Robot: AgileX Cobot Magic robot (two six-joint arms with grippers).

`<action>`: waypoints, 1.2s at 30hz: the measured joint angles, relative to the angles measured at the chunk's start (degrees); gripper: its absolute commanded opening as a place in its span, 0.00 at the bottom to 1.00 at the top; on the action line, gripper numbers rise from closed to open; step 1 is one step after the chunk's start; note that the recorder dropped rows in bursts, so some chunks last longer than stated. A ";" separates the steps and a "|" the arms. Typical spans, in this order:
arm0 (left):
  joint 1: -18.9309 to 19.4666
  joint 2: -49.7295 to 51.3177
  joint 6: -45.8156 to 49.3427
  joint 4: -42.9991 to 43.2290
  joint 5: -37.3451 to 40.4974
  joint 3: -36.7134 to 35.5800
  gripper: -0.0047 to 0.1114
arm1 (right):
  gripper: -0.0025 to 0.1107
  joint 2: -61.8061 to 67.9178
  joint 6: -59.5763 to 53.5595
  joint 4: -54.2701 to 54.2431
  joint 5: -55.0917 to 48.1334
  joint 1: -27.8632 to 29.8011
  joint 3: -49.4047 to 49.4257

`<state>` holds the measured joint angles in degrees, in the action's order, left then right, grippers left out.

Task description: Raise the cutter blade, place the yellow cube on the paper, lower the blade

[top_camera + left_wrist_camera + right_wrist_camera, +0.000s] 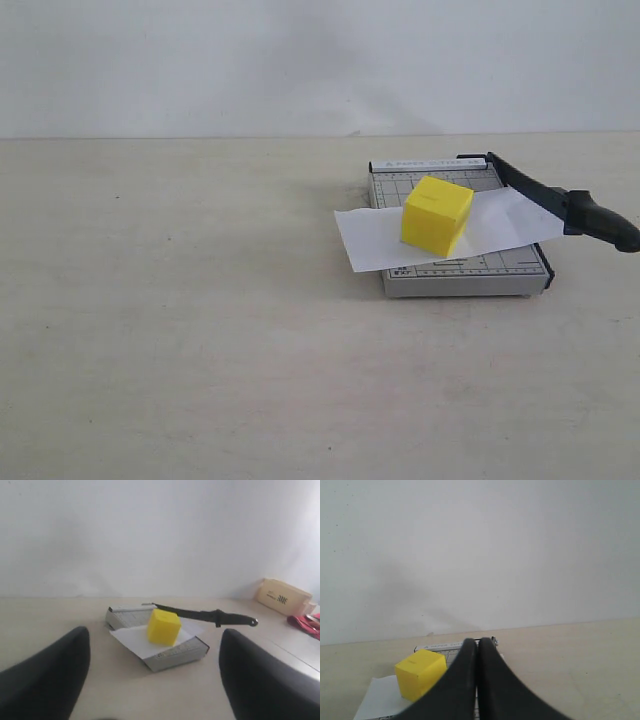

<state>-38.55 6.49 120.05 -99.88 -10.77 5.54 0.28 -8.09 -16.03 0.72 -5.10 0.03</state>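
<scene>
Where one paper (pixel 368 240) lies, one yellow cube (pixel 437 214) rests.

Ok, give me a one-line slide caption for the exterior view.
The yellow cube sits on the paper laid across the grey trimmer board, cutter blade angled up beside it.

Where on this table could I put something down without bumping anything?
The wide beige tabletop left of the white paper sheet is bare, as is the strip in front of the grey gridded trimmer board. The right side is crowded: the bright yellow cube sits on the paper, and the long black cutter blade juts past the board's right edge.
</scene>
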 measured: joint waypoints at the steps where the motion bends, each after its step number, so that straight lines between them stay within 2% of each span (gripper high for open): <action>1: 0.00 -0.24 -0.34 0.00 1.09 -1.16 0.64 | 0.02 0.00 0.00 0.00 0.00 0.00 0.00; 7: 0.00 -0.24 -0.46 0.00 2.33 -4.70 0.64 | 0.02 0.00 0.00 0.00 0.00 0.00 0.00; 36: 0.00 -0.34 -0.57 0.00 2.67 -5.30 0.64 | 0.02 0.00 0.00 0.00 0.00 0.00 0.00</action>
<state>-38.55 6.15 119.48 -99.88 -8.10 0.23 0.28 -8.09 -16.03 0.72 -5.10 0.03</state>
